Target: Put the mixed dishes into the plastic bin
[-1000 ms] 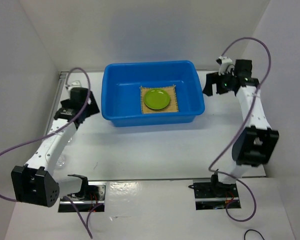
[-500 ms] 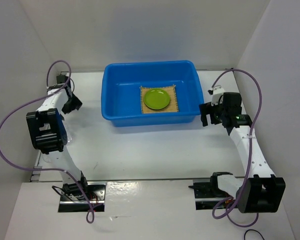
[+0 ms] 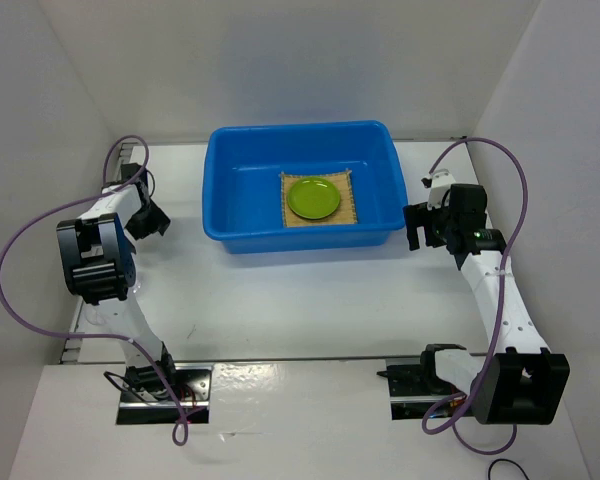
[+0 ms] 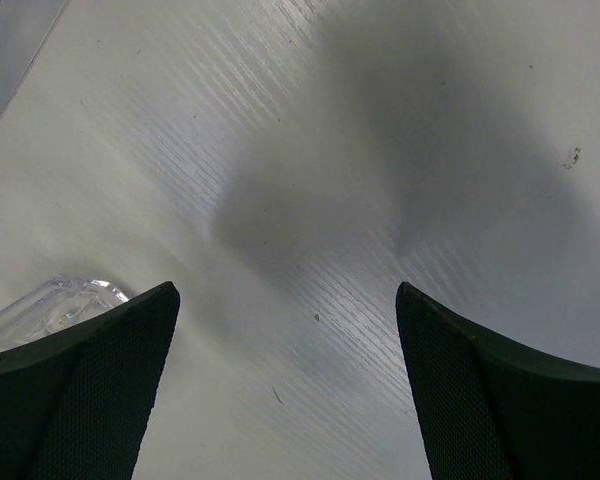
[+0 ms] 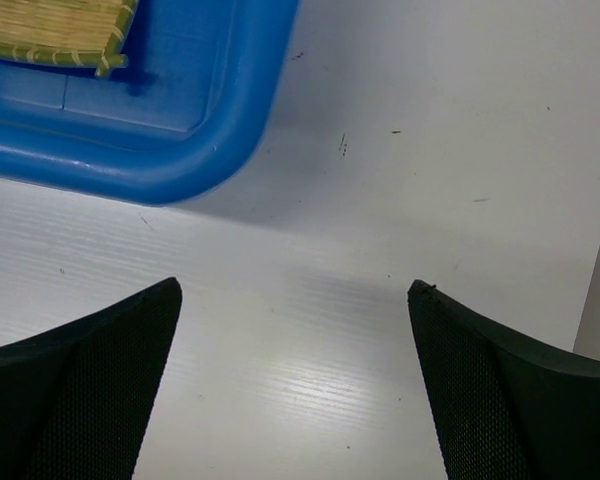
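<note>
clear glass (image 4: 50, 300) sits on the white surface (image 4: 380, 150) just beside the left tool (image 4: 285, 290), swung back here, wide open, empty: likely the next pick. right tool (image 5: 295, 290), equally wide and empty, has dropped beside the blue bin (image 3: 300, 237) holding mat (image 3: 350, 212) and plate (image 3: 314, 198).

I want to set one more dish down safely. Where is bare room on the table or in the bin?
Free: the table between the bin and the arm bases; the bin's left half, beside the mat. Crowded: the left table edge, where a glass sits by the left hand.
</note>
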You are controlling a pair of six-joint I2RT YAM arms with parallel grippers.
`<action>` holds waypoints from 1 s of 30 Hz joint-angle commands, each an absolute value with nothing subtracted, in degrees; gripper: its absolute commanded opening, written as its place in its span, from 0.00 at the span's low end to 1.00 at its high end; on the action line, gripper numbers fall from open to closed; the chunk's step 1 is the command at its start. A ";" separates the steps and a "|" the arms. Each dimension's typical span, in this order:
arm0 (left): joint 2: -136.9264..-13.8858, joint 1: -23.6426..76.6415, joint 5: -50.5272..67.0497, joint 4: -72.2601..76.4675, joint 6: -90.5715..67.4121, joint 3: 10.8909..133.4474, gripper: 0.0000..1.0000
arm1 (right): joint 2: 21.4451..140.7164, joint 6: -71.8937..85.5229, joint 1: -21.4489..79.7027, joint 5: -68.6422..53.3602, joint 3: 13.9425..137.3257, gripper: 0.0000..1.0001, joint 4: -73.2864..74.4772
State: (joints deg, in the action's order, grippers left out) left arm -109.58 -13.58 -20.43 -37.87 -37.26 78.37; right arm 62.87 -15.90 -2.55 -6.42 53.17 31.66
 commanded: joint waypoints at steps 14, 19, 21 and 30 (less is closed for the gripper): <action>-89.68 -6.50 -36.82 -35.77 -42.97 73.92 1.00 | 63.28 -15.82 -3.69 -6.33 52.82 0.98 28.65; -81.22 -6.50 -38.49 -33.49 -44.91 68.57 1.00 | 65.03 -15.82 -4.22 -6.33 52.82 0.98 28.65; -79.37 -6.50 -39.20 -32.70 -45.61 65.92 1.00 | 65.65 -15.82 -4.22 -6.33 52.82 0.98 28.65; -86.30 -10.71 -36.13 -35.51 -46.76 67.50 1.00 | 67.41 -15.82 -4.22 -5.80 52.82 0.98 28.65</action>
